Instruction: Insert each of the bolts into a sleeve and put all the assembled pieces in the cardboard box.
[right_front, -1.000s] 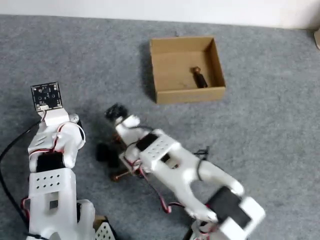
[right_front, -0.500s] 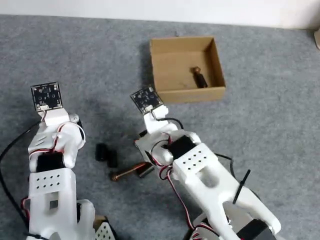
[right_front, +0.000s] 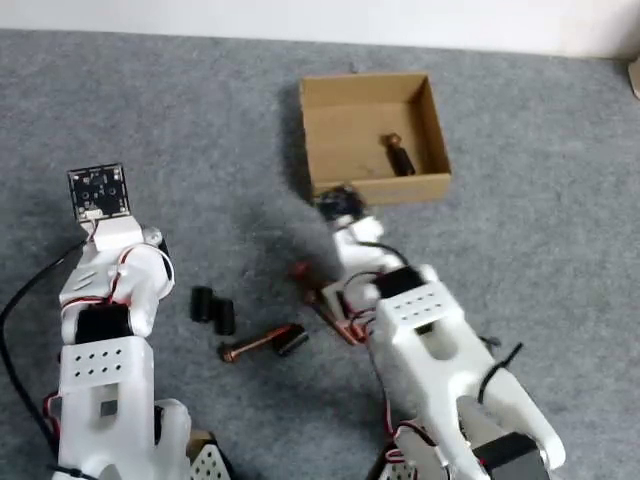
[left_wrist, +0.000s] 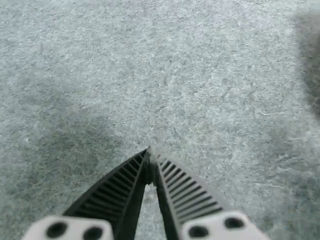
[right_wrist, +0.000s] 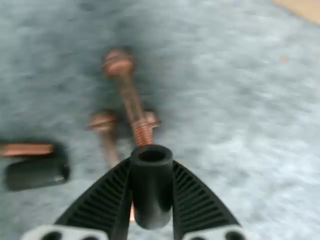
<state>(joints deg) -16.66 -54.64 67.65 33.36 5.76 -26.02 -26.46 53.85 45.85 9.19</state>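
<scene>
One black sleeve (right_wrist: 151, 200) stands gripped in the right gripper (right_wrist: 152, 167), whose fingers press its sides, open bore toward the wrist camera. Just beyond it a long bolt (right_wrist: 129, 95) lies on the grey carpet (right_wrist: 240, 100), threaded end nearest the sleeve, with a second bolt (right_wrist: 104, 132) beside it. Farther off lie a bolt with a loose sleeve beside it and two spare sleeves (right_front: 212, 308); the cardboard box (right_front: 380, 190) holds one finished piece (right_front: 399, 156). The left gripper (left_wrist: 150, 156) hangs over bare carpet, fingertips together on nothing. The step in hand looks like mating sleeve and bolt; next, the bore probably needs lining up with the threads.
</scene>
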